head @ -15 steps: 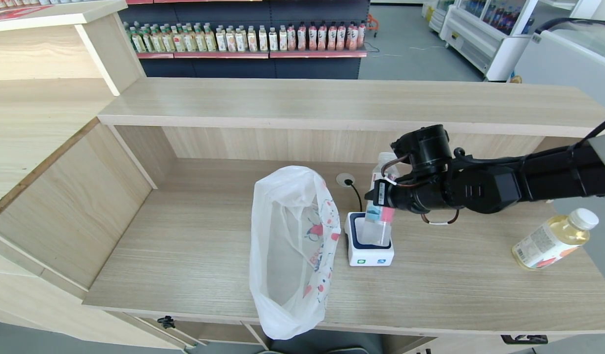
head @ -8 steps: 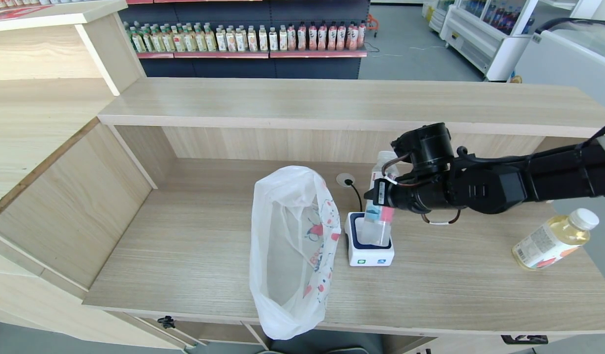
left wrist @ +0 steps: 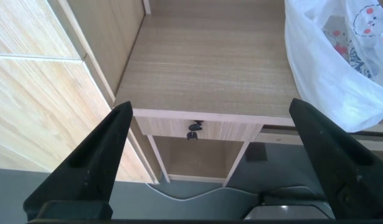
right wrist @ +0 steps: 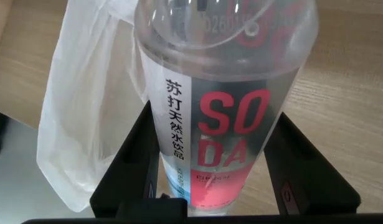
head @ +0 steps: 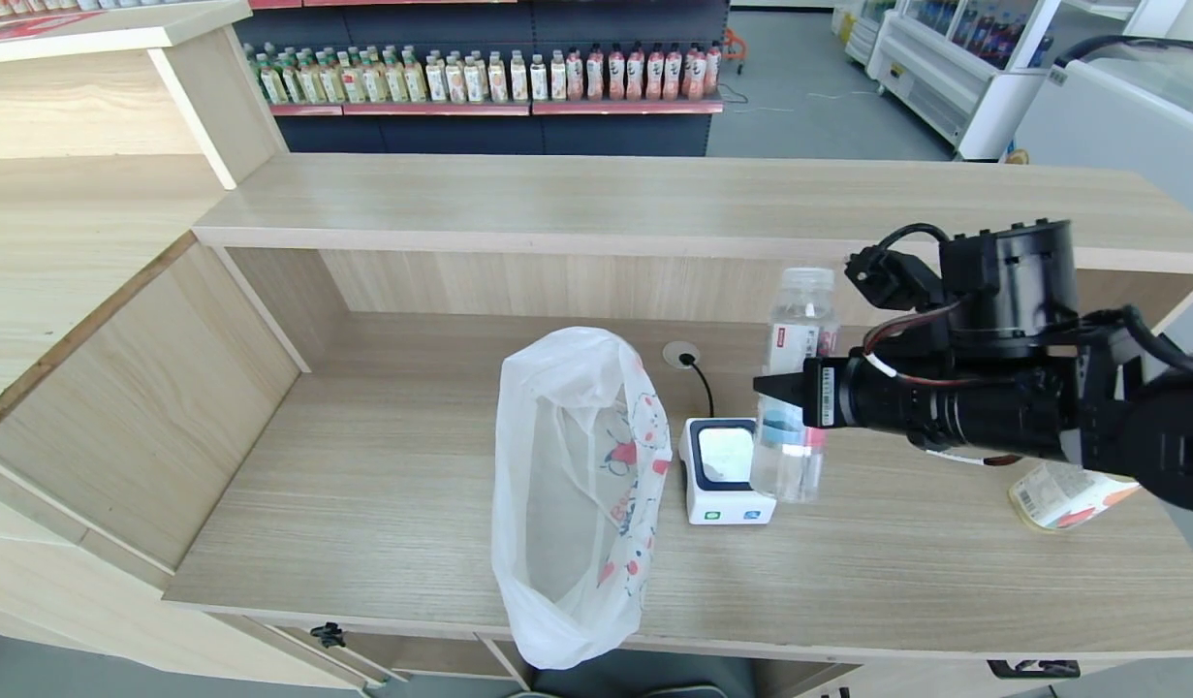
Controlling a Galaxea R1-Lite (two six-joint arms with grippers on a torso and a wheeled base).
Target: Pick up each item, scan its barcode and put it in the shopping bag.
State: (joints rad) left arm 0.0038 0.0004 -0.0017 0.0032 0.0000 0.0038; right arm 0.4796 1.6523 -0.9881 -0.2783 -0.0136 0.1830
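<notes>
While my right gripper point(head: 782, 390) is clamped across the middle of the soda bottle point(head: 800, 334), I record the bottle as upright, cap uppermost, its clear base showing just at the right edge of the scanner point(head: 724, 472) in the head view. In the right wrist view, both dark fingers point(right wrist: 134, 163) press against opposite sides of the bottle point(right wrist: 235, 112), over its label. Whether the base touches the counter point(head: 363, 485) I cannot tell.

The scanner stands on the counter with its window facing up. Its black cable point(head: 701, 380) runs back to a round grommet point(head: 681, 354). The shopping bag point(head: 577, 485) stands just beside the scanner on its left, mouth open, its lower end hanging over the counter's front edge. It also shows behind the bottle in the right wrist view point(right wrist: 85, 124).

A second bottle point(head: 1066, 496) of yellowish liquid stands on the counter to the right, partly hidden behind my right arm.

My left gripper point(left wrist: 210, 109) is spread wide with nothing between its fingers point(left wrist: 94, 165), hanging off the counter's front edge, with the bag point(left wrist: 328, 68) to one side.
</notes>
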